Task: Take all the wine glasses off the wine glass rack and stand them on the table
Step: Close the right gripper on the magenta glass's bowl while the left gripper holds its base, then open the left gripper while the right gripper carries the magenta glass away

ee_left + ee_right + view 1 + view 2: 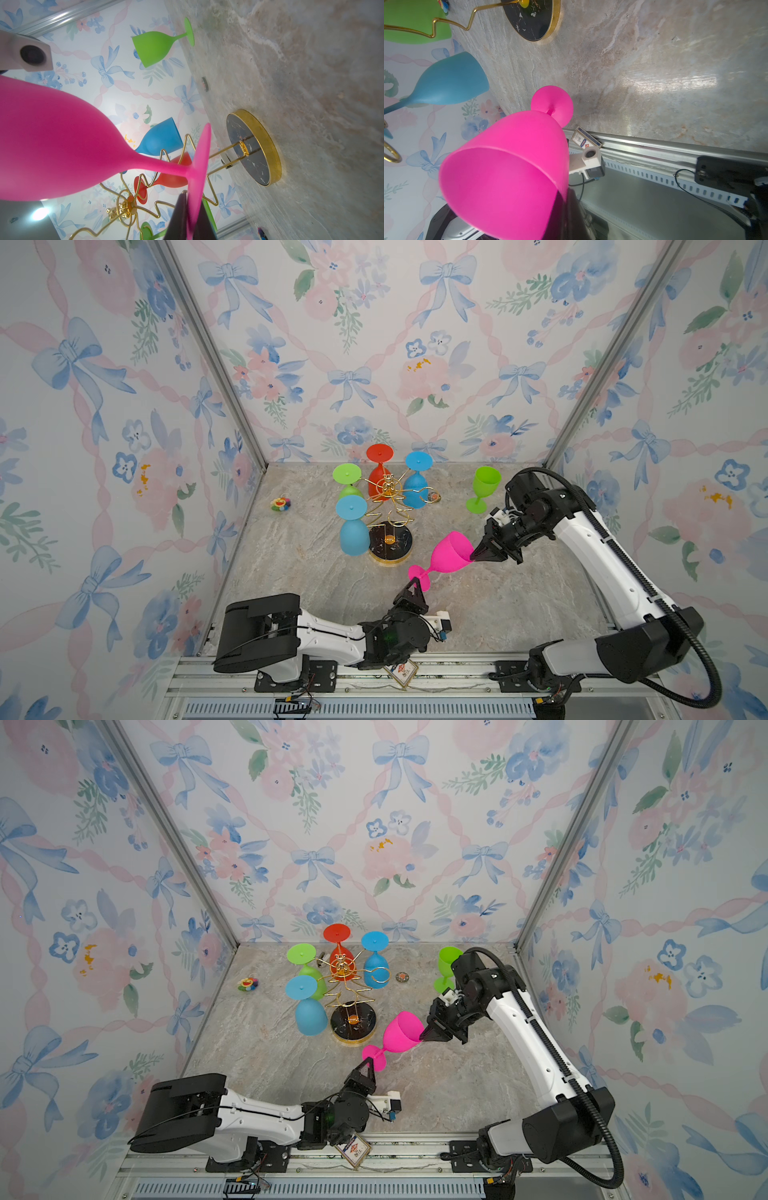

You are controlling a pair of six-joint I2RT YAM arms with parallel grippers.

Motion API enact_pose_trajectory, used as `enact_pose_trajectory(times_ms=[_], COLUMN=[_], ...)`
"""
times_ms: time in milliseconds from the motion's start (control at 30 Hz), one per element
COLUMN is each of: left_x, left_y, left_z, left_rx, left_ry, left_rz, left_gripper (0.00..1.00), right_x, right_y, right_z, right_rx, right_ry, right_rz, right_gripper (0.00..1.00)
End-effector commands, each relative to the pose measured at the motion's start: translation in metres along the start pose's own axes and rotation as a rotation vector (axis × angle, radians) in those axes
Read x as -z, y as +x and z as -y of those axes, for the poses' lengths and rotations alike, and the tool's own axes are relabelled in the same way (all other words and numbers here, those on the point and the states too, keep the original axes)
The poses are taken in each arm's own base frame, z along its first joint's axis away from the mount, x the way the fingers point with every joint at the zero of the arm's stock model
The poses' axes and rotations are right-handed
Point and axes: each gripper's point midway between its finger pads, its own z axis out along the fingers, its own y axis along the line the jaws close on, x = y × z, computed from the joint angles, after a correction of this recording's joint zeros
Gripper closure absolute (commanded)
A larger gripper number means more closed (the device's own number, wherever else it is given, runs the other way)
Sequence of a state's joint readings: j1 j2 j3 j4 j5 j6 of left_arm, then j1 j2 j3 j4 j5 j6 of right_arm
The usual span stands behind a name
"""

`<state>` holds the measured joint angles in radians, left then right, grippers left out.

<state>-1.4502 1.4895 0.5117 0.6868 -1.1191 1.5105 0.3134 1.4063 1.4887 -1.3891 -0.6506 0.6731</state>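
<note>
A pink wine glass [451,553] [401,1033] hangs tilted above the table, clear of the wine glass rack [399,545] [361,1025]. My left gripper [415,581] [369,1061] is shut on the edge of its foot; in the left wrist view the foot [199,166] runs between the two dark fingers. My right gripper [473,556] [423,1036] is shut on the bowl's rim, one finger inside the bowl [508,176]. The gold wire rack stands just behind the glass on its black, gold-rimmed base [253,147] [533,18].
A red glass [379,472], two blue glasses [417,483] [353,531] and a green one [348,479] hang upside down on the rack. Another green glass [484,489] stands upright at the back right. A small colourful toy [280,504] lies at the left, a small box [401,672] on the front rail.
</note>
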Motion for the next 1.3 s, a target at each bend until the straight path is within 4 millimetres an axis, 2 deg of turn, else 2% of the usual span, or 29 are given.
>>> enact_pose_trajectory(times_ms=[0,67,200,400,600,867,967,1100,1267], left_x=[0.001,0.002,0.003,0.003,0.007,0.018,0.017,0.017,0.027], left_y=[0.000,0.000,0.001,0.000,0.002,0.008,0.010,0.011,0.020], left_z=[-0.016,-0.014,-0.013,-0.024,-0.032,-0.065,-0.074,-0.094,-0.130], left_rx=[0.093,0.097,0.106,0.185,0.306,0.551,0.619,0.727,0.954], left_ry=[-0.034,-0.033,-0.032,-0.046,-0.057,-0.082,-0.060,-0.012,-0.005], left_rz=[0.008,0.012,0.020,0.024,0.040,0.079,0.056,0.043,0.110], left_gripper=[0.86,0.78,0.75,0.65,0.36,0.12,0.09,0.07,0.04], right_x=[0.004,0.009,0.015,0.024,0.040,0.081,0.084,0.093,0.120], right_y=[0.007,0.005,0.001,-0.012,-0.033,-0.055,-0.064,-0.076,-0.093], right_z=[0.000,0.002,0.010,0.018,0.022,0.049,0.052,0.068,0.074], right_rx=[0.002,-0.006,-0.032,-0.017,0.016,0.098,0.170,0.232,0.288], right_ry=[-0.028,-0.028,-0.047,-0.030,-0.011,0.169,0.215,0.355,0.497], right_rz=[-0.015,0.014,0.088,0.207,0.358,0.552,0.556,0.588,0.620], right_gripper=[1.00,1.00,1.00,1.00,1.00,1.00,1.00,1.00,1.00])
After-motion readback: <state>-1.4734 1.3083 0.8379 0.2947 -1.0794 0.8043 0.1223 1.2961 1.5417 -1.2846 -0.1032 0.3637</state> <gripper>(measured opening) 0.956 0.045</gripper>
